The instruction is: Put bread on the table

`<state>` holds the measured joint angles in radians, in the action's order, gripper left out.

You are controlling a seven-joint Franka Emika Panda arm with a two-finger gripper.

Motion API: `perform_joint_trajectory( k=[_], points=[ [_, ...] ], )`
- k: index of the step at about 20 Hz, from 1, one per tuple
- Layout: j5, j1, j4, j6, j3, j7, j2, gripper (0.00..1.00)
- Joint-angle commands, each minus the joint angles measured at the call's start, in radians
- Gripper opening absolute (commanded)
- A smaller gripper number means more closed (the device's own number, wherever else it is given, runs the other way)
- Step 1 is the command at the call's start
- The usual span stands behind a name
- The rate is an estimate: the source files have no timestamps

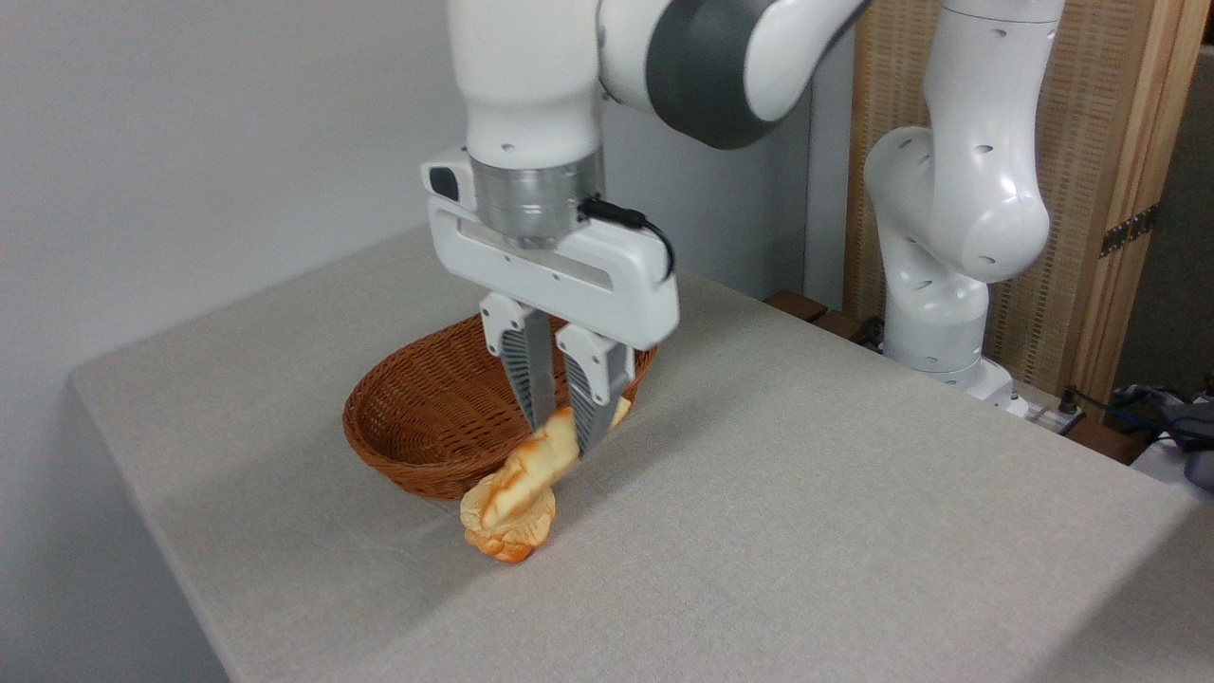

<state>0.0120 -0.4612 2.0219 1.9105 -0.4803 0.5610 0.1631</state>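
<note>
The gripper points straight down and its two fingers are pinched on the upper part of the bread. The bread is a long braided loaf, golden-orange with a pale side turned to the camera. It hangs tilted, the high end between the fingers and the low end down at the table. The low end seems to touch the grey cloth, but from this angle I cannot be sure if it rests there or is just above. The loaf is outside the basket, just in front of its near rim, on the camera side. The brown wicker basket stands on the table behind the fingers, and what shows of its inside is bare. The white arm rises from its base at the right edge of the table.
</note>
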Motion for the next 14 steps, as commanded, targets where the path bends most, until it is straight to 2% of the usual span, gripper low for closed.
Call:
perform_joint_trajectory(
  k=[1, 2, 14],
  points=[
    [-0.024, -0.011, 0.000, -0.015, -0.026, 0.004, 0.000, 0.85],
    [-0.036, -0.011, -0.002, -0.015, -0.029, 0.002, 0.000, 1.00],
    [-0.029, -0.020, -0.003, -0.004, -0.032, 0.002, -0.005, 1.00]
  ],
)
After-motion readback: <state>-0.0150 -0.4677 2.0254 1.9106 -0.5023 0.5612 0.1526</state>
